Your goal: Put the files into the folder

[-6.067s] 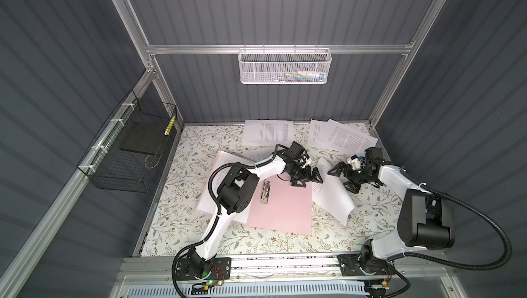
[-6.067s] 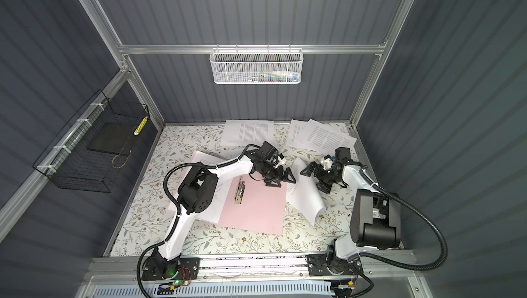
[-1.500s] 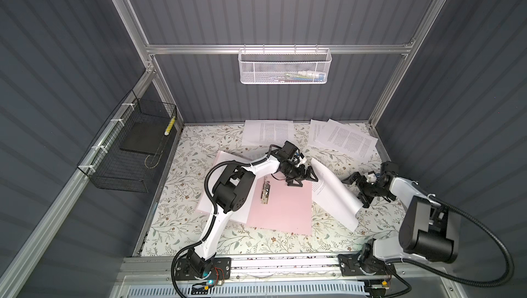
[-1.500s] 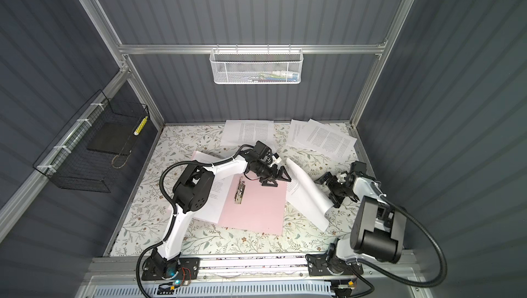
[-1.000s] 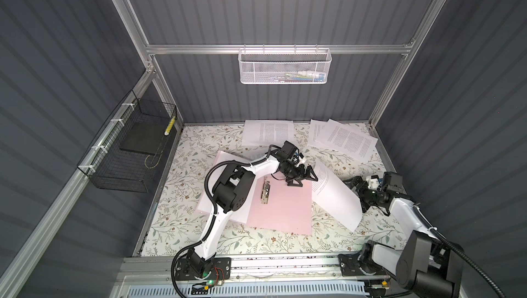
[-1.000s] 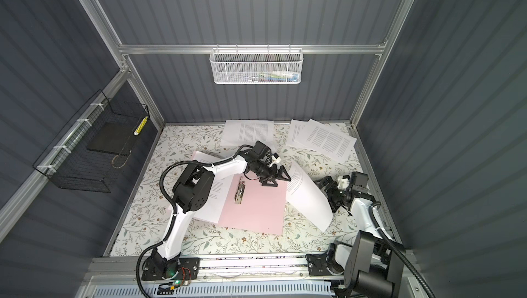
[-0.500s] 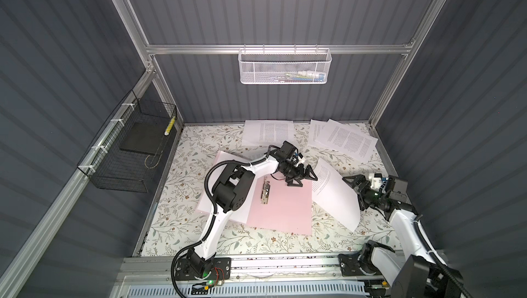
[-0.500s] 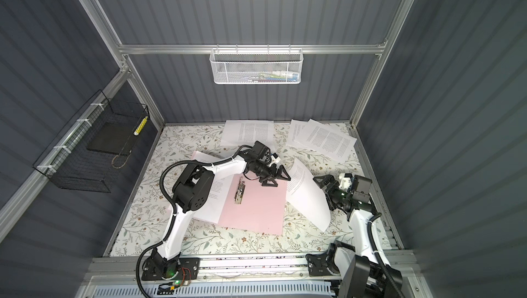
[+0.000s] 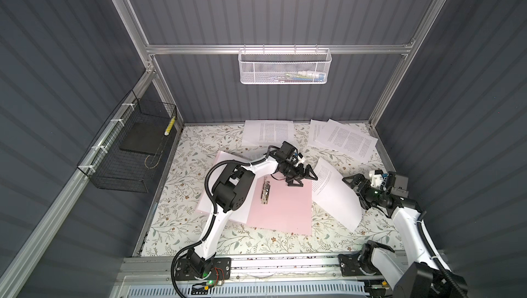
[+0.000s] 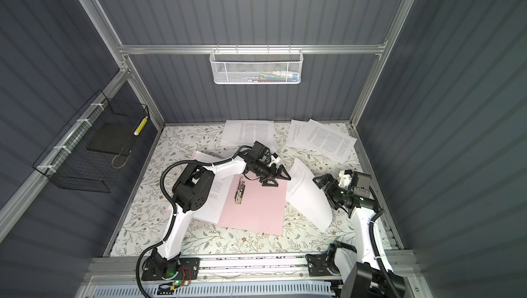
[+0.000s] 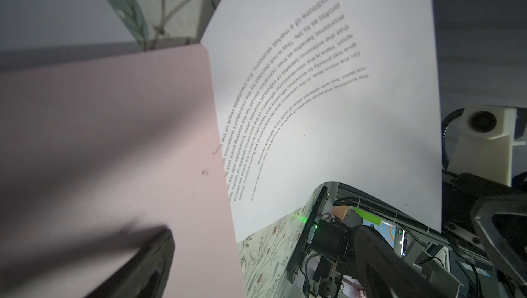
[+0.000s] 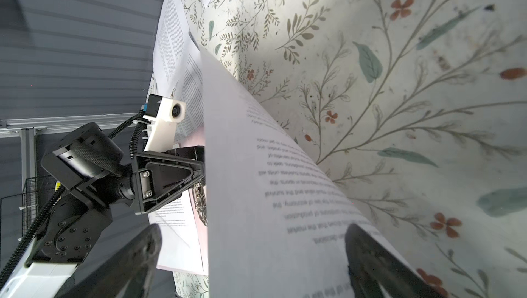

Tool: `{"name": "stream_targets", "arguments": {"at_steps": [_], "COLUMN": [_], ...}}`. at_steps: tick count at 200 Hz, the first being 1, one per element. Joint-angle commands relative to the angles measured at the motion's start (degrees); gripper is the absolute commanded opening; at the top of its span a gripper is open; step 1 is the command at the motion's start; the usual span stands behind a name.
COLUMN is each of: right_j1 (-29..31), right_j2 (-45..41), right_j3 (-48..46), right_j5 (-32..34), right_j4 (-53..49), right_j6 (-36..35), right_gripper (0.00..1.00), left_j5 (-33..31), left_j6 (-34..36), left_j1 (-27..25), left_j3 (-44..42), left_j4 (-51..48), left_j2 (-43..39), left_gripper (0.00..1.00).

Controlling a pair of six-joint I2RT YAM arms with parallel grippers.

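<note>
in both top views the pink folder (image 9: pixel 282 205) is lying open in the middle of the tabletop (image 9: pixel 182 185), its metal clip (image 9: pixel 265 191) running along the spine and one sheet (image 9: pixel 204 205) covering its left half; more files (image 9: pixel 343 139) are lying along the far edge, toward the far right corner. a curled sheet (image 9: pixel 335 196) is arching up just beside the folder's right edge, between the left hand (image 9: pixel 302 178) and the right hand (image 9: pixel 355 186); both hands are standing with fingers apart, clamping nothing

in the left wrist view the curled sheet (image 11: pixel 328 111) is running under the folder's (image 11: pixel 114 125) right edge, and "conditions of a market economy" and "on the micro level" are reading clearly; no brand is showing

in the right wrist view the sheet's (image 12: pixel 271 196) edge is passing between the right hand's spread fingers (image 12: pixel 376 265); the print here is blurring in places, but "the survival" and "that the market" are readable

judging from this, the unheld sheet is likely bowing under its own spring, so it risks flopping back toward the right edge; a hand closing on the arch would be creasing it, and a finger dragging on the card would be shoving the folder off line
</note>
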Motion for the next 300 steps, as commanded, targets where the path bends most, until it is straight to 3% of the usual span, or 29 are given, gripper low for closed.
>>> {"name": "stream_targets", "arguments": {"at_steps": [1, 26, 64, 90, 123, 175, 254, 277, 300], "right_j1": [0.3, 0.7, 0.78, 0.77, 0.8, 1.17, 1.86, 3.46, 5.6], "right_j2": [2.52, 4.12, -4.98, -8.65, -3.5, -3.51, 3.76, 8.77, 19.02], "right_j3": [-0.43, -0.67, -0.52, -3.24, -3.84, -2.76, 0.33, 3.75, 6.68], "right_j5": [-1.6, 0.43, 10.21, 7.98, 4.91, 16.68, 14.37, 14.58, 13.44], "right_j4": [-1.68, -2.16, -5.29, -2.25, -1.95, -4.52, -0.13, -1.19, -1.6], "right_j6": [-2.0, -2.09, -1.74, -1.23, -2.99, -2.47, -4.94, -7.07, -8.12], "right_gripper": [0.99, 0.99, 0.99, 0.99, 0.99, 0.99, 0.99, 0.99, 0.99], "left_j5": [-2.47, -2.29, -1.81, -1.11, -0.63, -0.27, 0.54, 1.1, 1.29], "left_j6": [-0.66, -0.7, -1.22, -2.08, -2.74, -2.93, -3.86, -4.47, -4.74], "left_j1": [0.21, 0.22, 0.21, 0.26, 0.21, 0.24, 0.25, 0.21, 0.2], "left_j3": [-2.33, -2.64, -3.2, -3.39, -3.65, -3.91, -4.3, -4.35, -4.53], "left_j4": [-2.94, -2.78, -1.99, -0.92, -0.16, 0.2, 1.39, 2.07, 2.45], "left_j2": [3.77, 3.52, 3.59, 3.84, 3.85, 3.59, 3.81, 4.2, 4.21], "left_gripper": [1.0, 1.0, 1.0, 1.0, 1.0, 1.0, 1.0, 1.0, 1.0]}}
